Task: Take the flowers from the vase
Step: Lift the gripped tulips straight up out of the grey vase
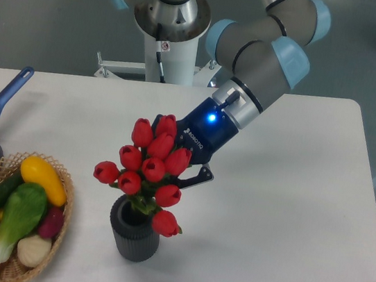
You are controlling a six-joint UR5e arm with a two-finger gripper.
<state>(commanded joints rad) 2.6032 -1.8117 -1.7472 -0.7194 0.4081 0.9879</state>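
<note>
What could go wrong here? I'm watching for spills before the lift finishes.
1. The flowers seem only partly out of the vase; stems catching its mouth could tip it.
2. The tool's grip on the stems is hidden behind the buds, so the hold cannot be checked; the bunch might slip.
3. The basket sits close to the vase; a toppled vase could knock it.
</note>
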